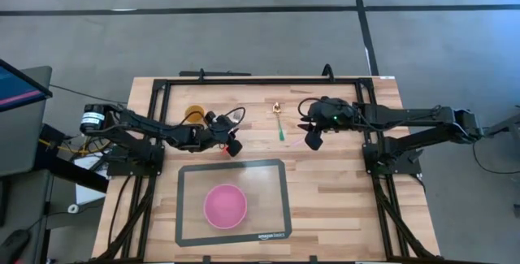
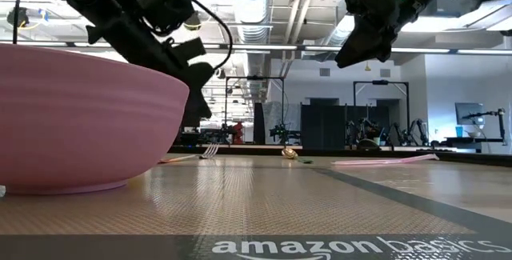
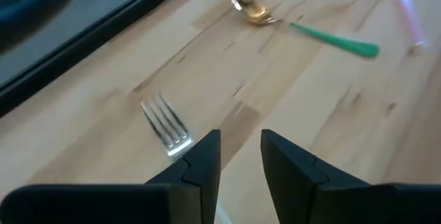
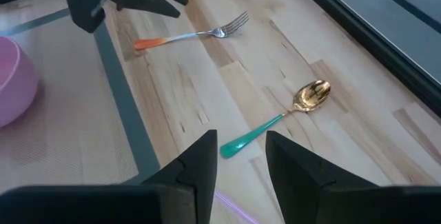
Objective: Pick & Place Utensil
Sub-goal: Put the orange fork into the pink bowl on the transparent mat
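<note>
A fork with silver tines (image 3: 165,123) and an orange handle (image 4: 149,43) lies flat on the wooden table, under my left gripper (image 1: 234,145). That gripper (image 3: 241,151) is open and hovers above the fork; its fingers hide the handle in the left wrist view. A spoon (image 1: 279,123) with a gold bowl (image 4: 312,94) and a green handle (image 4: 249,136) lies flat on the table between the two arms. My right gripper (image 4: 241,158) is open and raised well above the table (image 2: 356,48), to the right of the green handle.
A pink bowl (image 1: 224,205) sits on a grey mat (image 1: 187,215) near the table's near edge. A yellowish cup (image 1: 193,115) stands behind the left arm. A thin pink stick (image 2: 384,160) lies on the wood near the right gripper. A black frame (image 1: 260,80) borders the table.
</note>
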{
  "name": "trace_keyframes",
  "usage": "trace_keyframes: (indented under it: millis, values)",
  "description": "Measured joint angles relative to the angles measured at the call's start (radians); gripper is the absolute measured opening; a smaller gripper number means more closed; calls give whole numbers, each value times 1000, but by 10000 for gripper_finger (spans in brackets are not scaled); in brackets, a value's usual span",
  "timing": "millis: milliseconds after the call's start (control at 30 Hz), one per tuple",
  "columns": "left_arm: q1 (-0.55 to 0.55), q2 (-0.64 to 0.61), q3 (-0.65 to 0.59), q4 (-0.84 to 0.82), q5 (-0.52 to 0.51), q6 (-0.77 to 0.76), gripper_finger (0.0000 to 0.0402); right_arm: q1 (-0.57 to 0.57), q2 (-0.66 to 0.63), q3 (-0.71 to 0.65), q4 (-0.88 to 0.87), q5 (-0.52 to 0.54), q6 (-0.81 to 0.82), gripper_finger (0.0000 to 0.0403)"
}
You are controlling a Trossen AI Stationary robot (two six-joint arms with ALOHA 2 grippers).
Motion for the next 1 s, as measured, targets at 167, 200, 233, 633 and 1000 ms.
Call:
trace_keyframes:
  millis: [167, 200, 233, 633, 1000]
  values:
    - [4, 65, 0, 0, -8, -73, 106, 0, 0, 0, 0, 0, 0, 118]
    - [4, 78, 0, -2, -8, -87, 106, 0, 0, 0, 0, 0, 0, 118]
    - [6, 91, 0, -2, -8, -101, 106, 0, 0, 0, 0, 0, 0, 118]
    - [20, 132, 0, -3, 0, -234, 106, 0, 0, 0, 0, 0, 0, 118]
    - [19, 219, 2, 6, 14, -264, 106, 0, 0, 0, 0, 0, 0, 118]
